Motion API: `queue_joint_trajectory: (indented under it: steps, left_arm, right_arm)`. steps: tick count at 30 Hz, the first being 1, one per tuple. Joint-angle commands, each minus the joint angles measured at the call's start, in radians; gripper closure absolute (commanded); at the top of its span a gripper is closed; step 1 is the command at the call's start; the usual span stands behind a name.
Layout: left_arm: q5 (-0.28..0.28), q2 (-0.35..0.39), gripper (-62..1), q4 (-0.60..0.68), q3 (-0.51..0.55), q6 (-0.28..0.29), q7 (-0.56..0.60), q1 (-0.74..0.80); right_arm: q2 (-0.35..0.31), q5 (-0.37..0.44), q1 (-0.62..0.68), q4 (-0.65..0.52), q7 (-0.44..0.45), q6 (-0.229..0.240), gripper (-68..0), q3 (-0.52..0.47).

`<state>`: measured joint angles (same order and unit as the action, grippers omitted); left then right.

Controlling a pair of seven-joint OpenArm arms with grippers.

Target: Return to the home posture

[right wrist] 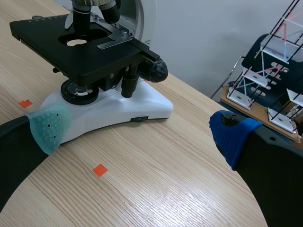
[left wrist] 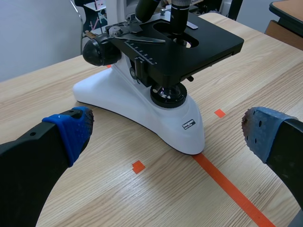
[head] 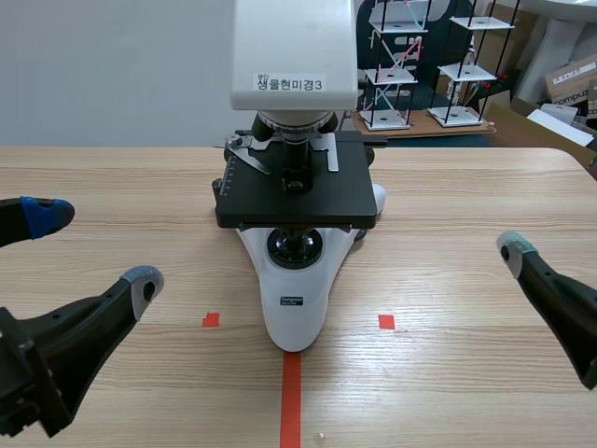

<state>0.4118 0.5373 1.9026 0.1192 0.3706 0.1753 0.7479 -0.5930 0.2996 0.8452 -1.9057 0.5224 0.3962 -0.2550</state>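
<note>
Looks about done: parked low at near left and near right, left tool and right tool spread wide, empty, well apart from the microscope standing mid-way across the bench.

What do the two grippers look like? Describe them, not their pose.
Both are black, with two thick, curved fingers. The left gripper has one blue pad and one grey dotted pad. The right gripper has one grey-green dotted pad and one blue pad. No cables or markings show.
</note>
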Motion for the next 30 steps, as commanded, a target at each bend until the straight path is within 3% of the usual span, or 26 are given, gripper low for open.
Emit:
queue_joint_trajectory:
  steps: [1, 11, 30]
  left_arm:
    - [0.01, -0.002, -62.3, 0.021, 0.005, 0.001, 0.011, -0.003]
    - [0.01, -0.002, -62.3, 0.021, 0.005, 0.001, 0.011, -0.003]
    - [0.01, -0.002, -62.3, 0.021, 0.005, 0.001, 0.015, -0.003]
  right_arm:
    - [-0.011, 0.014, -0.014, -0.007, 0.016, -0.008, -64.7, -0.001]
    - [0.039, -0.025, -0.014, -0.007, 0.016, -0.008, -64.6, -0.001]
    - [0.039, -0.027, -0.014, -0.007, 0.016, -0.008, -64.6, -0.001]
